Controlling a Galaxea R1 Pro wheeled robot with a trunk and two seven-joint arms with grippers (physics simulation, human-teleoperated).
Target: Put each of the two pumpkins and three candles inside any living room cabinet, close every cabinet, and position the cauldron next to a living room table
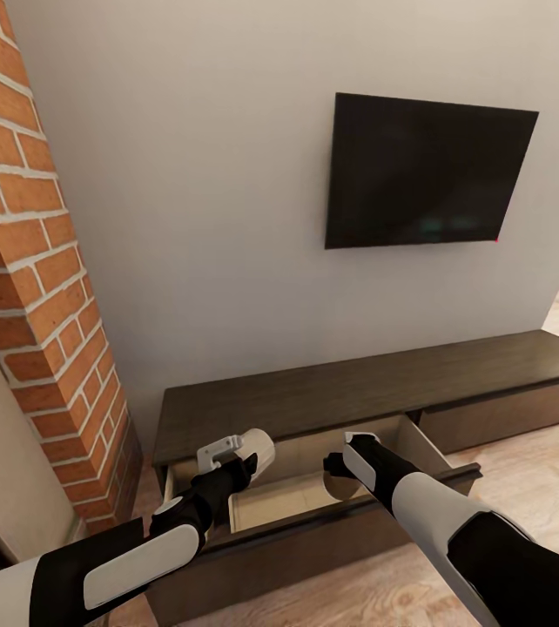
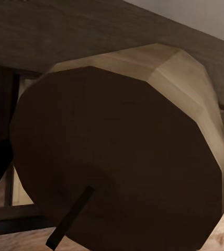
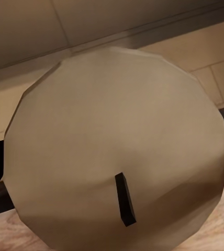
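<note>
The cabinet [image 1: 358, 390] is a long low dark-brown unit along the wall, with one drawer [image 1: 284, 498] pulled out and showing light tan insides. My left gripper [image 1: 238, 466] is shut on a beige candle [image 1: 260, 446] held just above the drawer's left part. In the left wrist view that candle [image 2: 122, 157] lies on its side, its wick end toward the camera. My right gripper [image 1: 342, 468] is shut on a second candle [image 1: 346, 488], lowered into the drawer's right part. In the right wrist view this candle's [image 3: 117, 151] flat top faces the camera, over the tan drawer floor [image 3: 18, 110].
A black TV [image 1: 427, 170] hangs on the grey wall above the cabinet. A red brick column [image 1: 40, 287] stands close on the left. Light wood floor [image 1: 532, 488] runs in front of and right of the cabinet. Closed drawer fronts [image 1: 506, 409] continue to the right.
</note>
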